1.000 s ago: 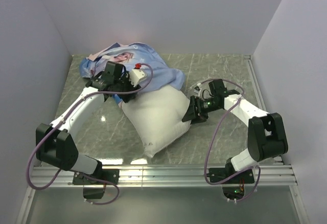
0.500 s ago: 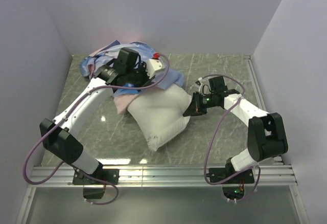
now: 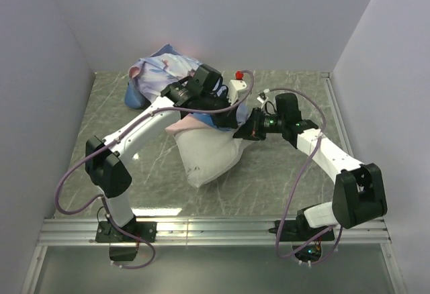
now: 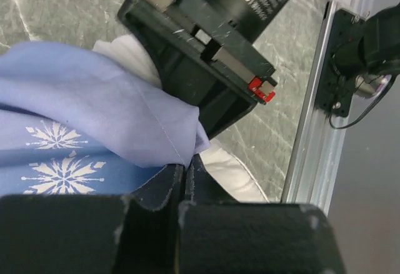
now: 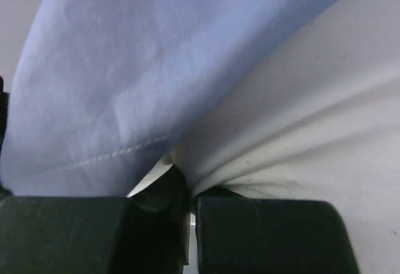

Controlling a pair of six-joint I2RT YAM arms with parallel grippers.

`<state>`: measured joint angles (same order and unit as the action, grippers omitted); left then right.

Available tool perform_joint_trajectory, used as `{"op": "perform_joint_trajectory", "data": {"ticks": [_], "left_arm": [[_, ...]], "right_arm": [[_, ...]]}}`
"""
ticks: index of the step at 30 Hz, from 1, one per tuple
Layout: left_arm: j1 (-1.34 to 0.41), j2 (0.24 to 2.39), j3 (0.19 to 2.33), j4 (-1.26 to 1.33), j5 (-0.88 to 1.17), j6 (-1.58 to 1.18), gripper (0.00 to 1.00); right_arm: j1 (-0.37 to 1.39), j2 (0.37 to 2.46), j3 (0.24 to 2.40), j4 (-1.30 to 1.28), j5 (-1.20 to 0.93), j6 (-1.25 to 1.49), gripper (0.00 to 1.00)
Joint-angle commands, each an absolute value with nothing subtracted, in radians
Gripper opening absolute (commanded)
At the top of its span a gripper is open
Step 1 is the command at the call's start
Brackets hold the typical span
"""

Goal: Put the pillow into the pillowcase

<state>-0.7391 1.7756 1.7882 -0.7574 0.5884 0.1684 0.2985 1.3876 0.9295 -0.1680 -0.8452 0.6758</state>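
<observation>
Your left claw [image 4: 185,180] pinches the pillowcase [image 4: 94,111] edge, fully closed. Your right claw [image 5: 189,199] grips pillow [image 5: 300,130] fabric, closed.

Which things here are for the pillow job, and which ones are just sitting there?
For the job:
- the pillow
- the pillowcase
- the left fingers, pinching the pillowcase
- the right fingers, pinching the pillow

Just there:
- the marble table
- the metal rail along its near edge
</observation>
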Motion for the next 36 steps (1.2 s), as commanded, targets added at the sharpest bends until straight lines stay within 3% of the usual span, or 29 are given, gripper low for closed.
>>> {"op": "perform_joint_trajectory", "data": {"ticks": [1, 2, 5, 6, 9, 10, 11, 12, 14, 16, 19, 25, 32, 35, 36], "left_arm": [[-0.761, 1.715, 1.755, -0.615, 0.836, 0.048, 0.0], [-0.75, 1.704, 1.734, -0.608, 0.819, 0.048, 0.01], [-0.724, 1.661, 1.704, -0.681, 0.7, 0.153, 0.2], [-0.715, 1.637, 1.685, -0.695, 0.621, 0.172, 0.38], [-0.611, 1.513, 1.58, -0.681, 0.557, 0.184, 0.7], [-0.541, 1.459, 1.562, -0.73, 0.557, 0.219, 0.74], [-0.51, 1.436, 1.536, -0.759, 0.542, 0.239, 0.8], [-0.485, 1.413, 1.517, -0.785, 0.514, 0.256, 0.86], [-0.419, 1.335, 1.435, -0.84, 0.437, 0.311, 0.88], [-0.382, 1.231, 1.312, -0.839, 0.331, 0.337, 0.89], [-0.373, 1.139, 1.16, -0.811, 0.244, 0.34, 0.93], [-0.373, 1.16, 1.011, -0.634, 0.163, 0.322, 0.97], [-0.373, 1.314, 0.973, -0.443, 0.176, 0.331, 0.99], [-0.374, 1.364, 0.986, -0.459, 0.251, 0.359, 0.81], [-0.38, 1.385, 0.986, -0.468, 0.277, 0.364, 0.66]], "right_arm": [[0.299, 1.339, 0.957, 0.036, -0.772, 0.683, 0.0], [0.284, 1.341, 0.939, 0.028, -0.755, 0.658, 0.0], [0.224, 1.339, 0.908, -0.015, -0.69, 0.605, 0.0], [0.21, 1.339, 0.905, -0.035, -0.678, 0.589, 0.0], [0.181, 1.351, 0.897, -0.093, -0.669, 0.555, 0.0], [0.175, 1.354, 0.897, -0.107, -0.675, 0.548, 0.02], [0.175, 1.359, 0.905, -0.129, -0.676, 0.526, 0.22], [0.173, 1.362, 0.911, -0.153, -0.676, 0.516, 0.33], [0.158, 1.364, 0.925, -0.253, -0.678, 0.473, 0.65], [0.135, 1.341, 0.927, -0.34, -0.693, 0.447, 0.82], [0.104, 1.316, 0.917, -0.471, -0.718, 0.387, 0.92], [0.143, 1.345, 0.867, -0.519, -0.868, 0.365, 0.97], [0.262, 1.428, 0.848, -0.328, -0.902, 0.471, 0.98], [0.268, 1.488, 0.871, -0.273, -0.893, 0.506, 0.88], [0.267, 1.512, 0.874, -0.237, -0.891, 0.52, 0.85]]}}
